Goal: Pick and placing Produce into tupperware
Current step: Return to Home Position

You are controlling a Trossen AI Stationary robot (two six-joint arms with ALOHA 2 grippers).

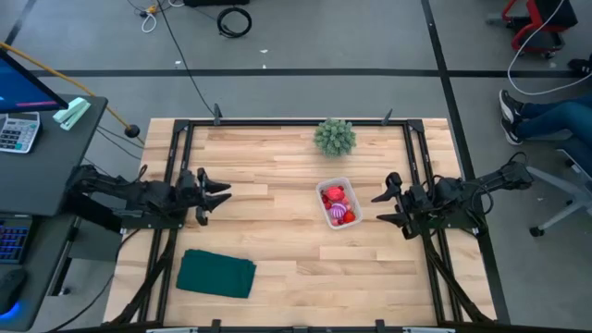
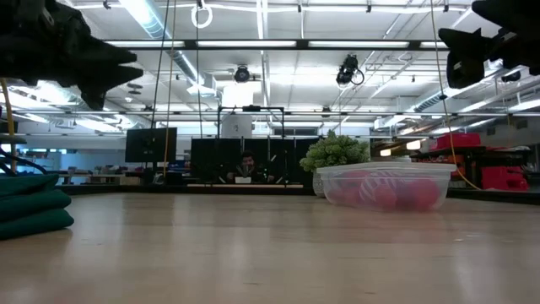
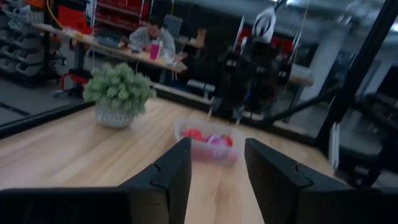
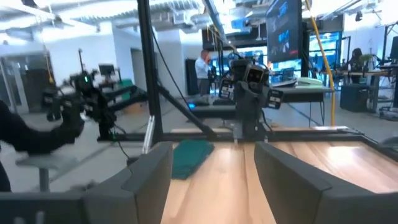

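Wooden table (image 1: 277, 250) is bearing the tupperware (image 1: 320, 188) of red produce (image 1: 335, 196) near its middle; we are hovering left gripper (image 1: 225, 192) and right gripper (image 1: 377, 207), spread wide, at opposite edges.

Left arm (image 1: 120, 196) and right arm (image 1: 472, 190): matte black, segmented links, dark cables looped along them. Left gripper (image 3: 217, 143) and right gripper (image 4: 212, 146) each carry two dark, flat, wedge-shaped fingers (image 3: 165, 180) with bevelled inner edges.
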